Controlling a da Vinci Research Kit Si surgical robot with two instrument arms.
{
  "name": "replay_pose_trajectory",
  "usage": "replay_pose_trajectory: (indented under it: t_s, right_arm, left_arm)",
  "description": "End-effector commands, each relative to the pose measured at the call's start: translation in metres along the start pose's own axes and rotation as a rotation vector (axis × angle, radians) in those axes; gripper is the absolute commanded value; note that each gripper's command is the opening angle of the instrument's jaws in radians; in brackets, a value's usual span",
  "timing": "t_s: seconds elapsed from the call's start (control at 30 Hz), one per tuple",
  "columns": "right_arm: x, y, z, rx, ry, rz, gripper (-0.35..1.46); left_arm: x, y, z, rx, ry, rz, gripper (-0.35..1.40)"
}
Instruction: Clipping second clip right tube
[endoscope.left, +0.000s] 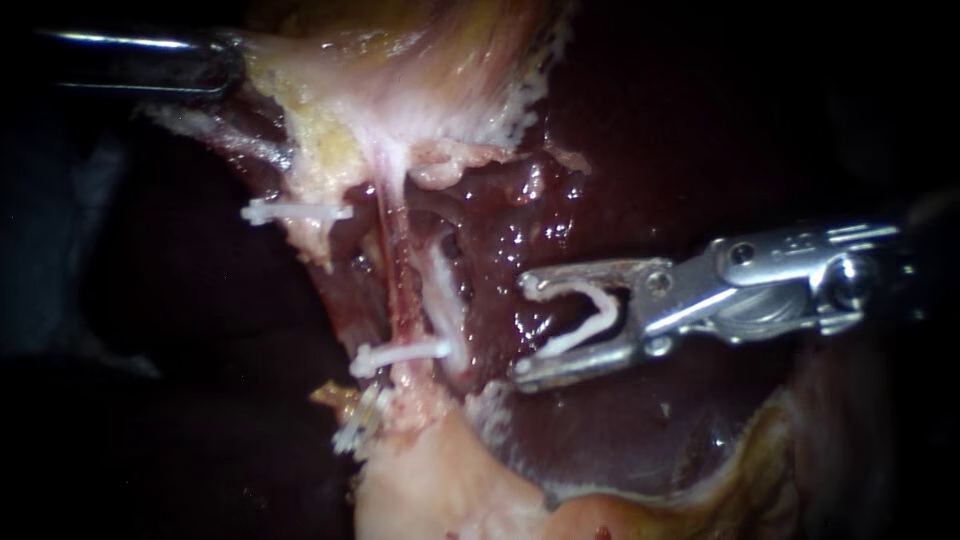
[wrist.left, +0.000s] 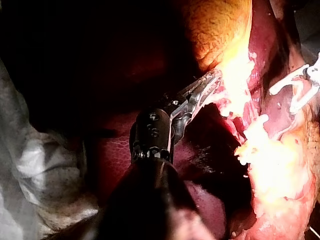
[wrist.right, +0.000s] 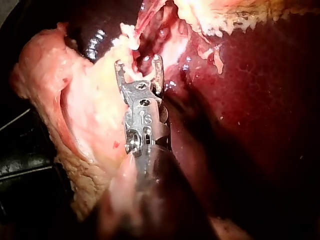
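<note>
Right instrument (endoscope.left: 522, 330): jaws wide, cradling unclosed clip (endoscope.left: 590, 315), mouth facing right tube (endoscope.left: 443, 300), near, lying crosswise; left instrument (endoscope.left: 232, 68) grips tissue (endoscope.left: 330, 60).

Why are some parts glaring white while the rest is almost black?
Endoscope view: light falls on the middle, so the wet dark red liver sparkles, the silver right instrument with its white open clip glints, and the dark left instrument sits in shadow. Left wrist view: glare washes out the yellowish tissue. Right wrist view: the pale pink tissue is lit, the surroundings dim.
</note>
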Motion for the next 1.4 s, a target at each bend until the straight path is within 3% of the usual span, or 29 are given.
replay_pose_trajectory:
  t_s: [0.03, 0.57, 1.4]
  right_arm:
    - [0.0000, 0.0002, 0.0004, 0.003, 0.007, 0.010, 0.50]
    - [0.0002, 0.0018, 0.0034, 0.012, 0.036, 0.055, 0.50]
    - [-0.0001, 0.0025, 0.0092, 0.051, 0.039, 0.066, 0.50]
  left_arm:
    - [0.0000, 0.0000, 0.0000, 0.001, 0.000, 0.000, -0.35]
    - [-0.0001, 0.0000, 0.0001, 0.001, 0.000, 0.000, -0.35]
    - [-0.0001, 0.0000, 0.0002, 0.002, 0.000, 0.000, -0.35]
